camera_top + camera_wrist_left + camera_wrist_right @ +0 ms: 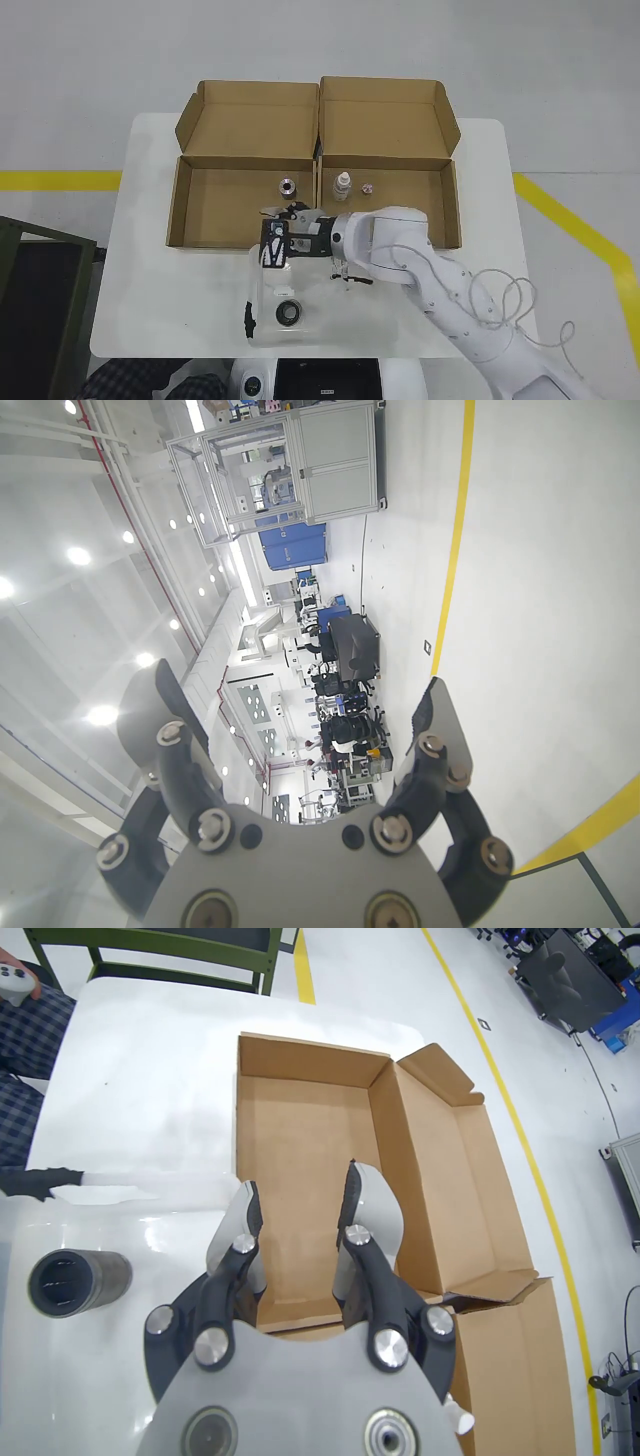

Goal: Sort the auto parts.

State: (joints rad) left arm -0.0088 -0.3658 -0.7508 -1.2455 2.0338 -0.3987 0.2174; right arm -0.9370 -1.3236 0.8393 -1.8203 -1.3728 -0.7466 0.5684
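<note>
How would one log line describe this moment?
right gripper: open, empty, over left cardboard box | left gripper: open, empty | metal cylinder: lying in clear plastic bin, ungripped

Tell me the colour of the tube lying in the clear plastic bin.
The tube is dark grey, black inside; clearest in the right wrist view.

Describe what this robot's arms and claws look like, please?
The right arm is a smooth white shell with a thin white cable looping beside it. The right gripper and left gripper match: grey metal base, silver bolts, black links, pale grey jaws with ribbed black pads.
</note>
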